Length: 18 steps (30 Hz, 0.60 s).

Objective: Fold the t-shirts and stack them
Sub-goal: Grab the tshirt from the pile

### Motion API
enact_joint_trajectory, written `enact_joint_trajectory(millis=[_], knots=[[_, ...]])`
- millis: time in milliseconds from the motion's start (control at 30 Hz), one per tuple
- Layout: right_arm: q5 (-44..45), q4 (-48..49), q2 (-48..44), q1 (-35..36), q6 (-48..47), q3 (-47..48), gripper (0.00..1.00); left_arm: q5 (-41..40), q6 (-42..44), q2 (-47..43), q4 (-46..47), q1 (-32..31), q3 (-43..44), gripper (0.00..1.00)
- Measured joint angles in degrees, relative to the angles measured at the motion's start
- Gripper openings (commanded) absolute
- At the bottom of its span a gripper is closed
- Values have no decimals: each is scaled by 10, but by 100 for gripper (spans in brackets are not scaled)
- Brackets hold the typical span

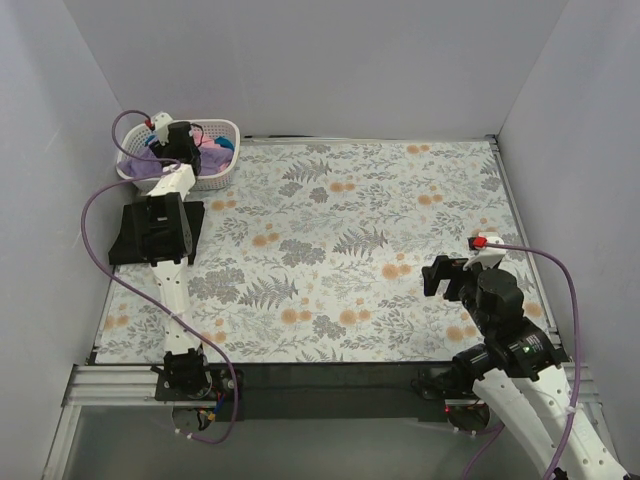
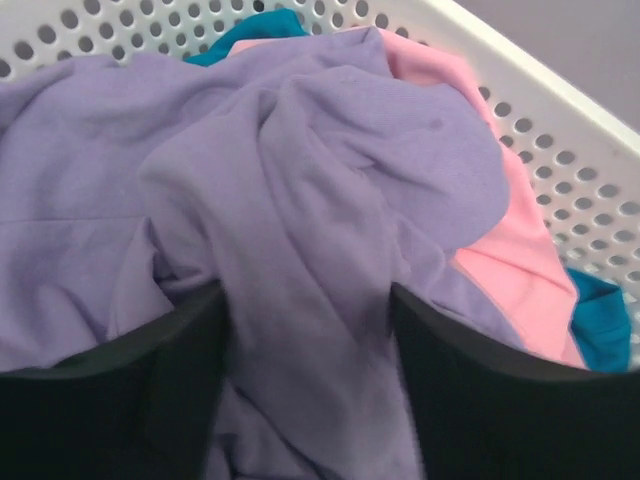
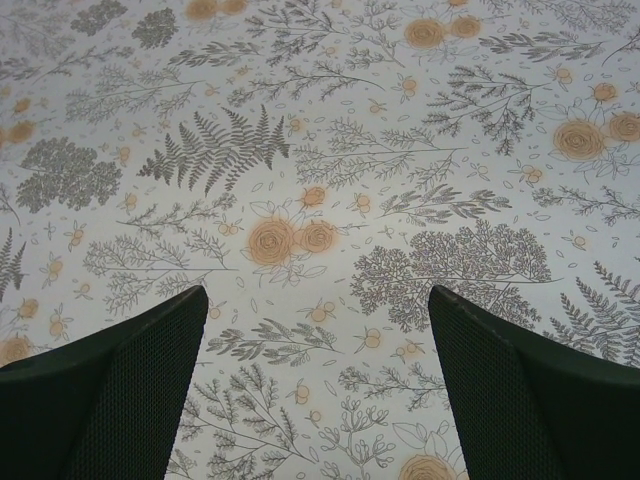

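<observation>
Left wrist view: lavender t-shirt (image 2: 330, 170) heaped uppermost in the basket (image 2: 560, 130), crumpled and unfolded.
Beneath and beside it: pink t-shirt (image 2: 510, 260) and teal t-shirt (image 2: 600, 310), both bunched against the basket wall, only edges showing.
Black t-shirt (image 1: 122, 245): in the top external view, flat and squared off at the left of the surface (image 1: 380, 220), near the basket, partly under the left arm; looks folded.
Left fingers (image 2: 120, 400): down in the basket, closed in on a raised ridge of lavender cloth filling the gap between them; reads as a pinch.
Right fingers (image 3: 110, 390): spread wide, holding nothing, hovering over bare floral surface on the right, well apart from every shirt.
Done, by judgement: one shirt of four folded and laid as the base of the stack.
Remaining: lifting out, folding and stacking the lavender, pink and teal shirts.
Step in hand: probably drawing the lavender shirt out of the basket.
</observation>
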Motion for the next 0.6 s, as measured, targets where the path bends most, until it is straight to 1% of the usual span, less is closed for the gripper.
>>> enact_joint_trajectory(millis=[33, 67, 100, 133, 200, 400, 600], knots=[[-2, 0, 5, 0, 0, 0, 97, 0, 1, 1, 3, 0, 0, 43], [-4, 0, 9, 0, 0, 0, 97, 0, 5, 1, 4, 0, 0, 34], [-6, 0, 15, 0, 0, 0, 97, 2, 8, 1, 10, 0, 0, 19], [-8, 0, 20, 0, 0, 0, 97, 4, 8, 0, 18, 0, 0, 11], [-9, 0, 27, 0, 0, 0, 96, 11, 14, -2, 28, 0, -1, 0], [-13, 1, 29, 0, 0, 0, 96, 35, 11, -30, 36, 0, -26, 0], [-16, 5, 23, 0, 0, 0, 96, 80, -6, -102, 23, -7, -35, 0]])
